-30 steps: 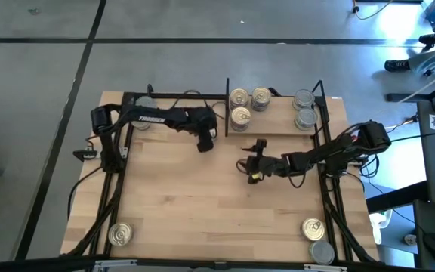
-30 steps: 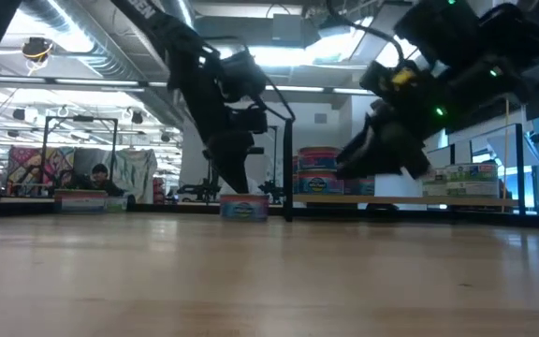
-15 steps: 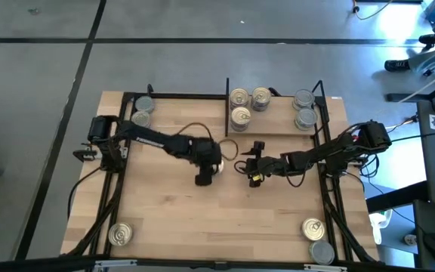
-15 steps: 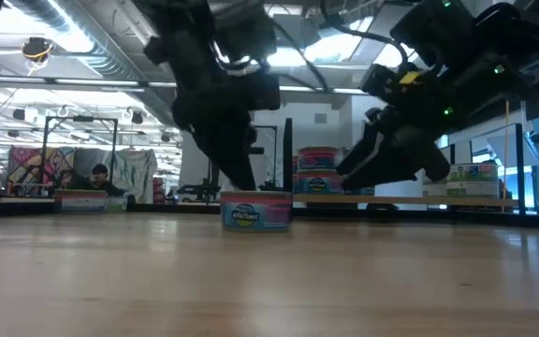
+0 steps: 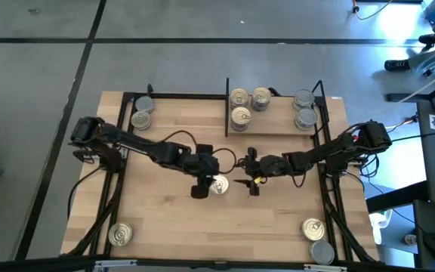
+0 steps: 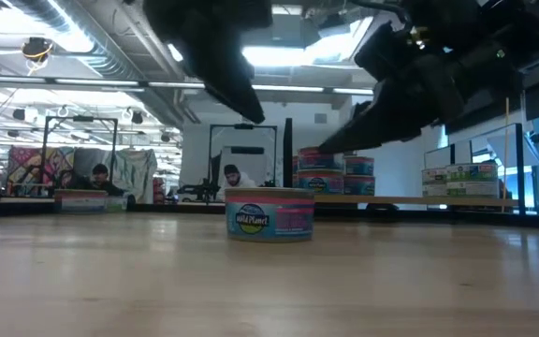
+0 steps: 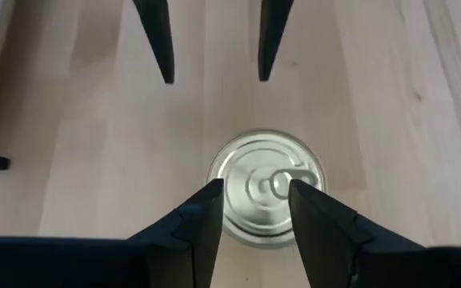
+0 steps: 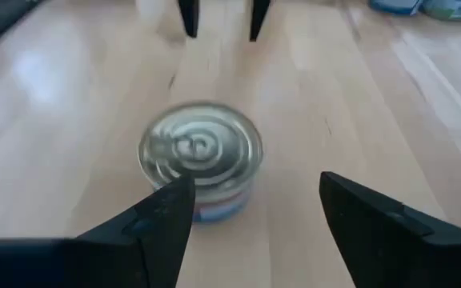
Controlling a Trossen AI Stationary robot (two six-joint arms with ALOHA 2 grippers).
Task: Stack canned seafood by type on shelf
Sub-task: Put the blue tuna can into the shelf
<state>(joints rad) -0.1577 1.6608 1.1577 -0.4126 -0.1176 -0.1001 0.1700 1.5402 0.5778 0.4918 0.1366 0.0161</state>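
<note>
My left claw (image 5: pixel 211 187) hangs open above a silver-lidded tin (image 5: pixel 218 185) mid-table, not touching it; my right claw (image 5: pixel 251 183) gapes open just beside it.

Bright overhead ceiling lights (glaring in the low view), both arms blurred silhouettes.

Tin (image 6: pixel 269 214) side label: "Wild Planet" in blue oval; other lettering too small to read.
</note>
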